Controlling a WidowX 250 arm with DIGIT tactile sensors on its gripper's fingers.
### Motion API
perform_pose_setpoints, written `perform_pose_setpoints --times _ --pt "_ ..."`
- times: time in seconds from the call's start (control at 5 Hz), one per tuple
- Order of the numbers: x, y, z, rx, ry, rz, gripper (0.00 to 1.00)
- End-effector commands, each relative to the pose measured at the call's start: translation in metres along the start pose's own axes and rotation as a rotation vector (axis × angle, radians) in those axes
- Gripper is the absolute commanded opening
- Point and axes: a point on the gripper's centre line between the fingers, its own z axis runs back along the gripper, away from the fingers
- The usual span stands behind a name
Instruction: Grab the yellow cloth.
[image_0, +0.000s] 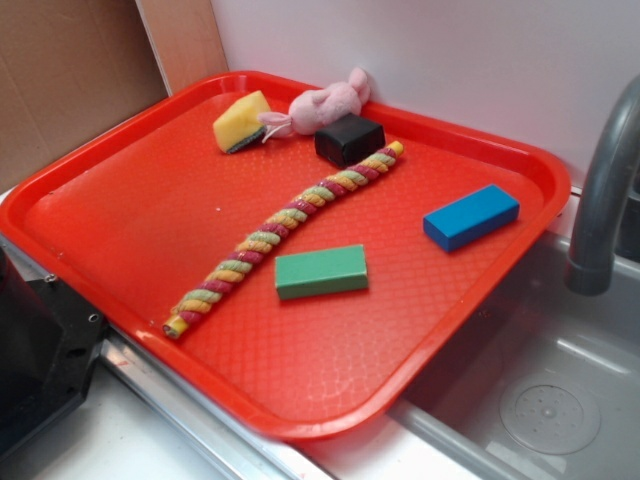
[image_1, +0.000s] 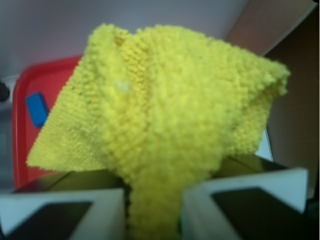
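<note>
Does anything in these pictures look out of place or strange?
Nothing is spilled or broken. One thing stands out: the yellow cloth is not on the red tray. In the wrist view it hangs bunched in the pincer, covering most of the view. The exterior view shows neither the cloth nor the pincer.

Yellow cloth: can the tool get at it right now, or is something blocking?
Probably yes, it looks already reached: in the wrist view the yellow cloth hangs pinched between the tool's fingers, nothing in between. The exterior view shows neither.
</note>
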Motion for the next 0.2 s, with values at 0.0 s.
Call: perform_pose_setpoints --times 0.0 --pt "-0.0010 0.0006 0.0046 0.110 0.076 0.031 0.00"
